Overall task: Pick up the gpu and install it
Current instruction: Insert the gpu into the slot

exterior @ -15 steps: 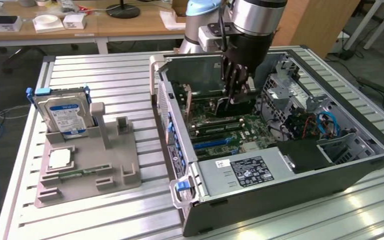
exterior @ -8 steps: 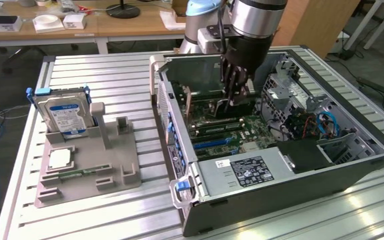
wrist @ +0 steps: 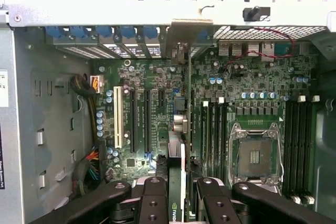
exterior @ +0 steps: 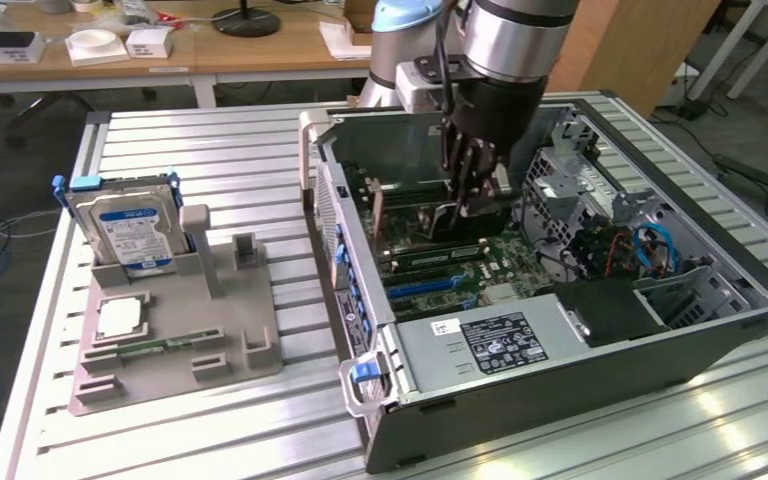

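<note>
The end effector [wrist: 178, 192] grips the gpu [wrist: 177, 179] edge-on between its fingers [wrist: 153, 203], holding it upright over the motherboard [wrist: 152, 108] inside the open computer case [exterior: 704, 340] on the table [exterior: 197, 150]. The card's top edge carries a green logo, too partial to read. A hard drive [exterior: 128, 232] with a blue-white label stands in the grey holder [exterior: 177, 340], its lettering illegible.
</note>
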